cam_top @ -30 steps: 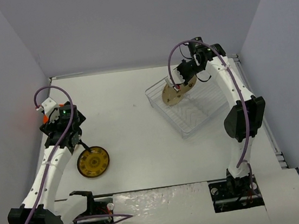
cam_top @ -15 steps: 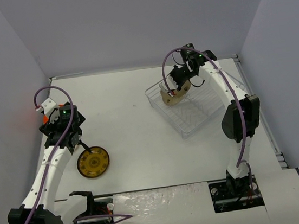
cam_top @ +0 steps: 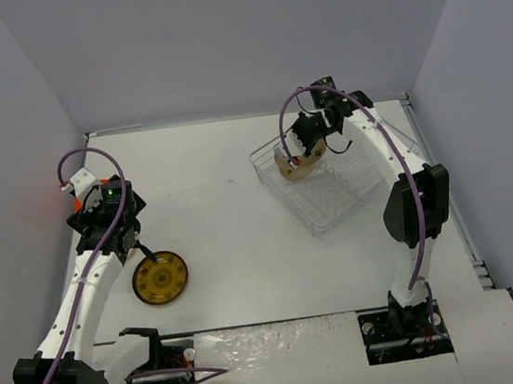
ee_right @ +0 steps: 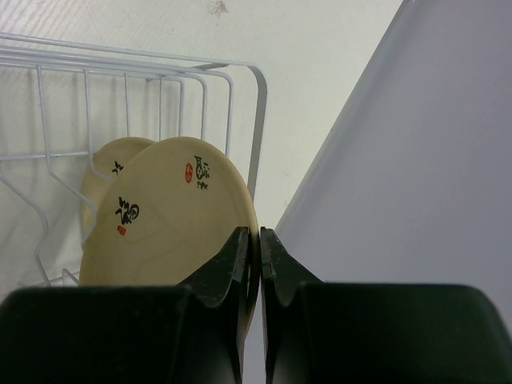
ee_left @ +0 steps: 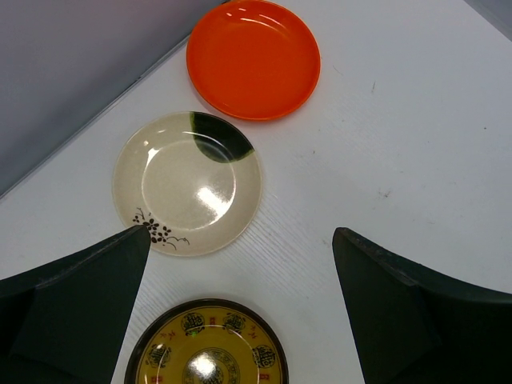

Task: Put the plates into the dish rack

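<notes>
1. The left hand (ee_left: 240,244) hangs near the left edge, fingers wide, holding nothing
2. Three plates lie flat below it: the orange plate (ee_left: 254,58) by the left edge, then the cream plate (ee_left: 188,182), then the brown plate (ee_left: 206,348) nearest the front edge
3. The left arm is far nearer to these, and the cream plate lies just ahead of its fingers
4. The rack (cam_top: 341,196) sits toward the far right corner
5. The right hand (ee_right: 254,244) is shut narrow on the top rim of the held plate (ee_right: 172,232)
6. That plate stands on edge in the rack, right below the hand, just beside the back plate (ee_right: 108,172)
7. Its bottom is hidden; if it rests in a slot, I think the hand just lets go
</notes>
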Action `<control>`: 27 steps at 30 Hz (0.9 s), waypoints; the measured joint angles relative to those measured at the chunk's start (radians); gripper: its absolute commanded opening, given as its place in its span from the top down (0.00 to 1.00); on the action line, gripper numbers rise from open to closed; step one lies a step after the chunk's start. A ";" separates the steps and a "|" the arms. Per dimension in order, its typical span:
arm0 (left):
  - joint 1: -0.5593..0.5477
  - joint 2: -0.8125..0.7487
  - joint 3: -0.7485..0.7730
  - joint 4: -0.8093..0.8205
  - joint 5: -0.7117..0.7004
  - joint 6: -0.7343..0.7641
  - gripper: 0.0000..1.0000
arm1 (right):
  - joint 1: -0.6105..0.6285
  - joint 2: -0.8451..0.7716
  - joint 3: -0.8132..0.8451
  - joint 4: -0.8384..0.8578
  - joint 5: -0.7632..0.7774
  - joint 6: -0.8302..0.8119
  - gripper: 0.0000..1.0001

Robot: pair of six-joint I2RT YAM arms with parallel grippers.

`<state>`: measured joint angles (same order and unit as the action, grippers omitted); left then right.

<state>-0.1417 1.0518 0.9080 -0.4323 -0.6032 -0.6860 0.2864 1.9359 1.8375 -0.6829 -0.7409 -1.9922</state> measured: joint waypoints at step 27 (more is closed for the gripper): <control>0.000 0.011 0.035 -0.053 -0.001 -0.043 0.03 | -0.051 -0.077 -0.053 0.061 0.127 0.001 1.00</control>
<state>-0.1417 1.0627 0.9426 -0.4853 -0.6037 -0.7291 0.2352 1.8586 1.7842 -0.6224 -0.6136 -1.9911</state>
